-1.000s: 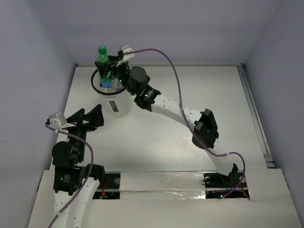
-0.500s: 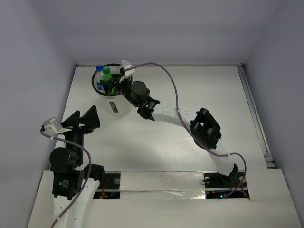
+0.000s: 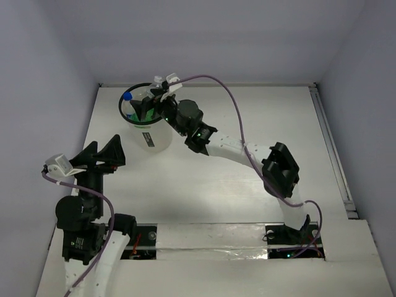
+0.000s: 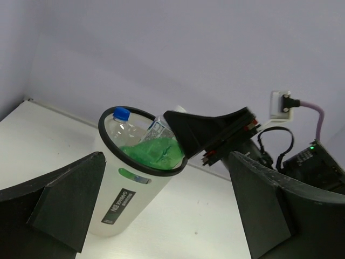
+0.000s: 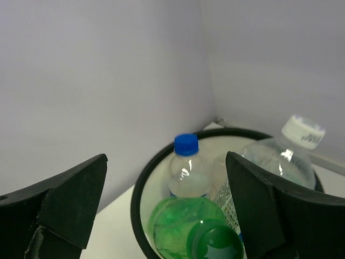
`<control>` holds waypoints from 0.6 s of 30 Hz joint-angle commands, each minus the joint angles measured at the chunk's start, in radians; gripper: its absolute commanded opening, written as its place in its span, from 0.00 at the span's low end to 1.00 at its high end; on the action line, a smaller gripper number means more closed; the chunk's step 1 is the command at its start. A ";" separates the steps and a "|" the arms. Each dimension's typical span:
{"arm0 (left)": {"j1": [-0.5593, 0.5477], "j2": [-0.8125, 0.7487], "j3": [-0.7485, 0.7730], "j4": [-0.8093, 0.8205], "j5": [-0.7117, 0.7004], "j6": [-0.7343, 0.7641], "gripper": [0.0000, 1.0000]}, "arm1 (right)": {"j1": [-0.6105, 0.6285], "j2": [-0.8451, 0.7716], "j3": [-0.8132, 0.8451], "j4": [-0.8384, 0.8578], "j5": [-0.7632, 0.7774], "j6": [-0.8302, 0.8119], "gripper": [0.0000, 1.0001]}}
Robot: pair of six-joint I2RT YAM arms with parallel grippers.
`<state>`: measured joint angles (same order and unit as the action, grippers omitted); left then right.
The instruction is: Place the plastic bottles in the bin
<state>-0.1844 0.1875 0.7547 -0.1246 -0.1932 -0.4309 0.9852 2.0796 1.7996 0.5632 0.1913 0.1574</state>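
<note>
The white bin (image 3: 154,137) with a black ring rim stands at the far left of the table. Inside it are a green bottle (image 5: 186,224) with a green cap, a clear bottle with a blue cap (image 5: 186,164) and a clear bottle with a white cap (image 5: 283,156). My right gripper (image 3: 147,105) hovers open just above the bin's mouth, its fingers either side of the green bottle without touching it. My left gripper (image 3: 104,150) is open and empty, near the bin's front left. In the left wrist view the bin (image 4: 126,197) holds the green bottle (image 4: 153,152).
The bin sits close to the left and back walls. A purple cable (image 3: 226,93) arcs over the right arm. A metal rail (image 3: 331,142) runs along the table's right edge.
My right gripper lowered the green bottle into the bin and let it go; the bottle now sits low inside. My left arm drew back toward the near left.
</note>
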 commanded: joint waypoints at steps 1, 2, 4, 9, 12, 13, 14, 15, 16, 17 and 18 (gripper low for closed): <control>-0.007 0.027 0.037 0.017 0.014 0.015 0.97 | 0.006 -0.127 -0.003 0.030 0.019 -0.001 1.00; -0.007 0.030 0.034 0.013 0.020 0.014 0.97 | 0.006 -0.142 -0.012 0.023 0.022 -0.007 1.00; -0.007 0.036 0.028 0.008 0.037 0.012 0.98 | 0.006 -0.197 -0.037 0.011 0.051 -0.016 1.00; -0.007 0.069 0.023 -0.007 0.083 0.000 0.99 | -0.003 -0.377 -0.182 -0.003 0.105 -0.038 0.98; -0.007 0.101 0.050 -0.044 0.112 0.012 0.99 | -0.003 -0.567 -0.368 0.001 0.128 -0.001 0.74; -0.007 0.108 0.058 -0.075 0.120 0.018 0.99 | -0.003 -0.619 -0.415 -0.003 0.140 0.014 0.42; -0.007 0.119 0.067 -0.087 0.126 0.027 0.99 | -0.003 -0.730 -0.510 -0.015 0.158 0.049 0.16; -0.007 0.119 0.066 -0.096 0.126 0.032 0.99 | -0.003 -0.789 -0.557 -0.025 0.168 0.062 0.15; -0.007 0.119 0.061 -0.105 0.133 0.035 0.99 | -0.003 -0.847 -0.603 -0.037 0.178 0.071 0.00; -0.007 0.118 0.057 -0.119 0.149 0.038 0.99 | -0.003 -0.910 -0.647 -0.064 0.194 0.088 0.00; -0.007 0.110 0.040 -0.124 0.155 0.037 0.99 | -0.003 -1.035 -0.743 -0.077 0.227 0.094 0.00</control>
<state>-0.1886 0.2962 0.7753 -0.2317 -0.0849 -0.4171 0.9825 1.2579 1.1976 0.4992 0.3237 0.2001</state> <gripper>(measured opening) 0.989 0.015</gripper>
